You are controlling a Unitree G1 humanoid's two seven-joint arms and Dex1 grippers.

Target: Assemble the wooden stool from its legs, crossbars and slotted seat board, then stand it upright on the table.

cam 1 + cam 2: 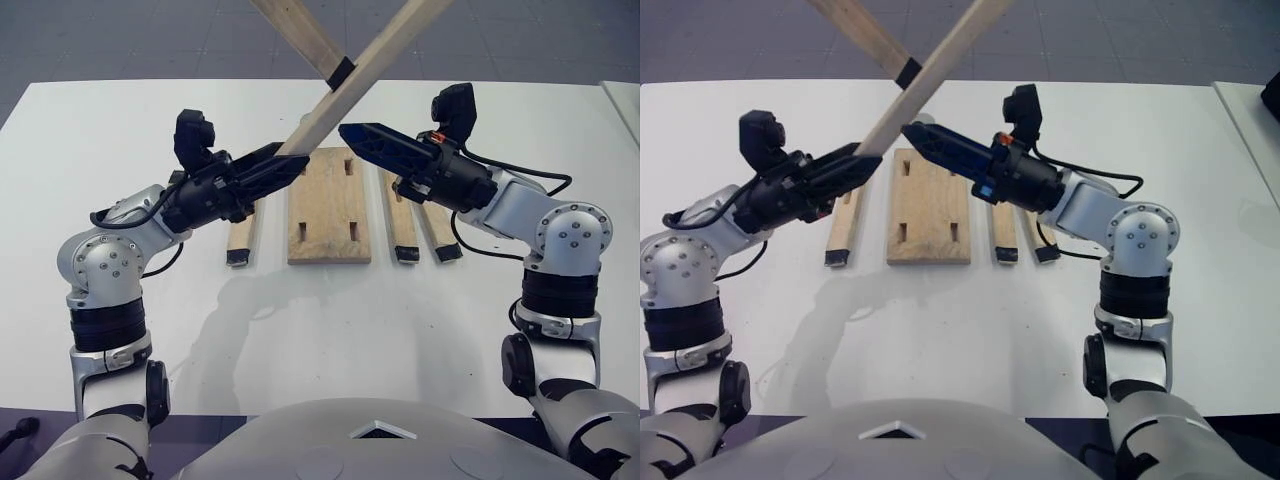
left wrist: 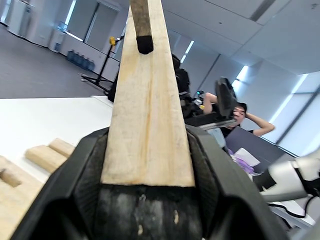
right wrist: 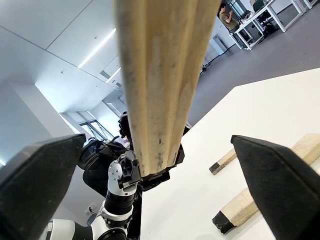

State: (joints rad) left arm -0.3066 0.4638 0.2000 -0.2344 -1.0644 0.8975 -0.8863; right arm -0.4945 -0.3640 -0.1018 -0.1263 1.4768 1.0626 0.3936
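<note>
My left gripper [image 1: 286, 160] is shut on the lower end of a long wooden leg [image 1: 370, 60] that slants up and away over the table; its fingers [image 2: 87, 170] clamp both sides. A second leg [image 1: 300, 30] with a black end cap meets it higher up; what holds that one is hidden. My right gripper [image 1: 350, 132] is open beside the held leg, its fingers [image 3: 280, 190] set wide on either side of the wood without touching. The slotted seat board [image 1: 328, 205] lies flat below both grippers.
On the white table [image 1: 330, 330], one black-tipped wooden piece [image 1: 242, 235] lies left of the board, and two more [image 1: 402, 228] [image 1: 438, 235] lie to its right under the right arm. Another table's edge [image 1: 625, 100] shows far right.
</note>
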